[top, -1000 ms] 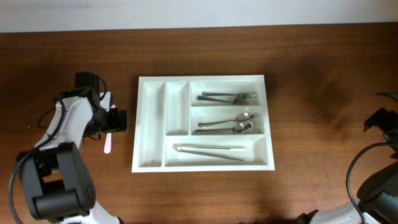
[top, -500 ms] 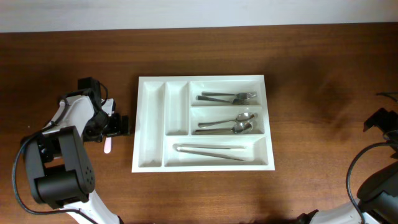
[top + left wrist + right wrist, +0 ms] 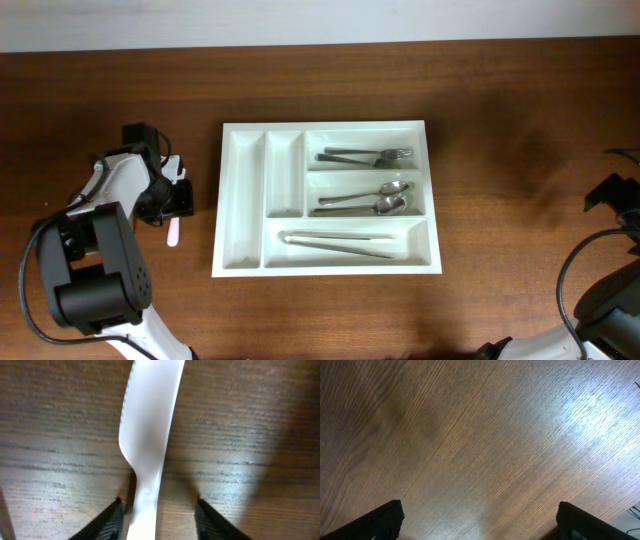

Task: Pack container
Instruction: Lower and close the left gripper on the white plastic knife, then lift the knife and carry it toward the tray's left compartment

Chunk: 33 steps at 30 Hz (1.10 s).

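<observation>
Container (image 3: pixel 243 200): the white five-compartment tray sits flat in the middle of the worktop (image 3: pixel 500 250). From overhead, two narrow compartments run along its left side and three wide ones are on the right.
- Far wide compartment: forks (image 3: pixel 368 156), lying left to right.
- Middle wide compartment: two spoons (image 3: pixel 365 203), side by side, bowls to the right.
- Near wide compartment: long metal utensils (image 3: pixel 338 243), lying lengthwise. You cannot tell their kind from here.

Your left gripper (image 3: pixel 178 197) is low over the worktop just left of the tray and apart from its wall. It is over a white plastic knife (image 3: pixel 150 420) lying flat on the wood. In the wrist view the serrated blade points away and the handle runs back between the fingers (image 3: pixel 107 522). The jaws are partly parted and straddle the handle. A sliver of wood shows on each side, so nothing is clamped.

Your right gripper (image 3: pixel 480 522) is well off to the right, far from the tray. Its jaws are spread wide over bare wood and hold nothing.
</observation>
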{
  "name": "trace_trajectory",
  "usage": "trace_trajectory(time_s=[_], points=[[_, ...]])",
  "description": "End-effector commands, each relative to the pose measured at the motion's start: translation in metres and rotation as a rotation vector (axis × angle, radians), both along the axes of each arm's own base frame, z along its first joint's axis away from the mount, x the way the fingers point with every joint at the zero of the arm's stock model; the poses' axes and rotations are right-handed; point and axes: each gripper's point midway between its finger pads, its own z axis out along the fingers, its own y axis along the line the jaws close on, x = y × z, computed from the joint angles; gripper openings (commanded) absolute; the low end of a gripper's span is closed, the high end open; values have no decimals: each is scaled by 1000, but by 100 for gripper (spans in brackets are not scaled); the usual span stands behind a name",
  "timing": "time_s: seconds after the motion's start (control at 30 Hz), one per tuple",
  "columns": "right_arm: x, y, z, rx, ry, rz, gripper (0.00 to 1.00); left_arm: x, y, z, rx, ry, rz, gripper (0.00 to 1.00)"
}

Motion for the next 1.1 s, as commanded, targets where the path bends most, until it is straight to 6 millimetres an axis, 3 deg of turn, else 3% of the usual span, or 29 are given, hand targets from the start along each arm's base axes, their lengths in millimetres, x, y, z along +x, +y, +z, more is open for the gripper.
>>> trace_trajectory(time_s=[0.0, 0.13, 0.2, 0.47, 0.6, 0.7, 0.87, 0.97, 1.07], points=[[0, 2, -3, 8, 5, 2, 99, -2, -8, -15, -48, 22, -13, 41], [0, 2, -3, 8, 5, 2, 99, 1, -7, -13, -47, 14, -12, 16], [0, 2, -3, 8, 5, 2, 99, 3, -7, -12, -46, 8, -12, 8], [0, 2, -3, 8, 5, 3, 99, 11, -4, -6, -37, -11, -11, 2], [0, 2, -3, 8, 5, 2, 99, 20, -2, 8, -35, -23, -12, 2], [0, 2, -3, 8, 5, 2, 99, 33, 0, 32, -31, -46, -13, 2], [0, 2, -3, 8, 5, 2, 99, 60, -1, 88, -18, -117, -29, 2], [0, 2, -3, 8, 5, 2, 99, 75, -15, 125, -19, -171, -67, 2], [0, 2, -3, 8, 5, 2, 99, 85, -44, 152, -49, -215, -128, 2]])
